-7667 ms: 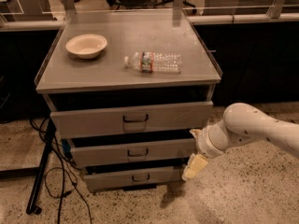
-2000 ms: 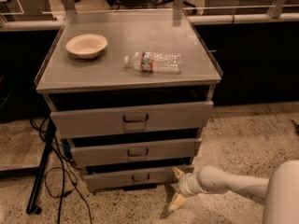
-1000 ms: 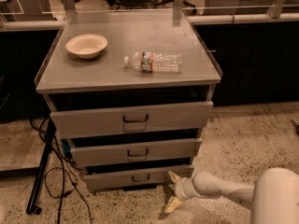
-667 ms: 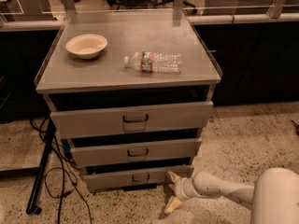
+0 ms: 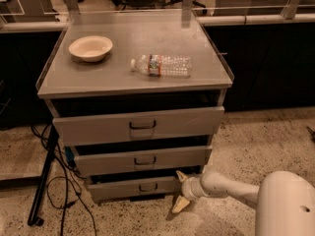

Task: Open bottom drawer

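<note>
Low at 5 o'clock of the grey cabinet (image 5: 115,75), just beside the right end of the bottom drawer (image 5: 123,189): the gripper (image 5: 180,191), spread open and holding nothing, one finger up, one down near the floor. Probably brought in this low and sideways to reach the small dark handle (image 5: 147,186), at 9 o'clock from it and not yet hooked. Drawer judged barely out, if at all. Up top, toward 12 o'clock, a bowl (image 5: 91,47) and a lying water bottle (image 5: 161,65), well apart from the work. Underneath, speckled stone floor (image 5: 256,136); at 8 o'clock, black cables (image 5: 64,181); behind, dark counter fronts (image 5: 266,58).
</note>
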Controlling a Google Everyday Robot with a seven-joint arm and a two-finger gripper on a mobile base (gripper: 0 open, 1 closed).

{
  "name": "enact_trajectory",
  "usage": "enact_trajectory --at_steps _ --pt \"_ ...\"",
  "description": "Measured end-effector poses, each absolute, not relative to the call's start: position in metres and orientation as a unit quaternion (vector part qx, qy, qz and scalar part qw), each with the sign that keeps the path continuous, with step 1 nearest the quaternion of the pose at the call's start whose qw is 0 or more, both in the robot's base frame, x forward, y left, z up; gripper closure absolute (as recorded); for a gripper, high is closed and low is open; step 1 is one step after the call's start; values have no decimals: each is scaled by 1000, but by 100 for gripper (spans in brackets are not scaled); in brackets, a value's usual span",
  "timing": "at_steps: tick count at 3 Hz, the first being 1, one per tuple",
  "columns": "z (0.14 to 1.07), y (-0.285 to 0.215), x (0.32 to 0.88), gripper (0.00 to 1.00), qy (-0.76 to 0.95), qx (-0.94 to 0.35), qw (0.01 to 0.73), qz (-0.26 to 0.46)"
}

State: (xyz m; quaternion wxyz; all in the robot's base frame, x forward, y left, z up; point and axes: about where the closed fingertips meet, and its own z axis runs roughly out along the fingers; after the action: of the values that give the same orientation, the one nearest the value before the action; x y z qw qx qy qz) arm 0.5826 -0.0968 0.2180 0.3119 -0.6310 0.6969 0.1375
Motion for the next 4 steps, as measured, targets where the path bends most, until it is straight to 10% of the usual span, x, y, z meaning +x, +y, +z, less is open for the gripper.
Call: enact_trajectory --at_steps 4 --pt "175 -97 582 0 698 -622 333 123"
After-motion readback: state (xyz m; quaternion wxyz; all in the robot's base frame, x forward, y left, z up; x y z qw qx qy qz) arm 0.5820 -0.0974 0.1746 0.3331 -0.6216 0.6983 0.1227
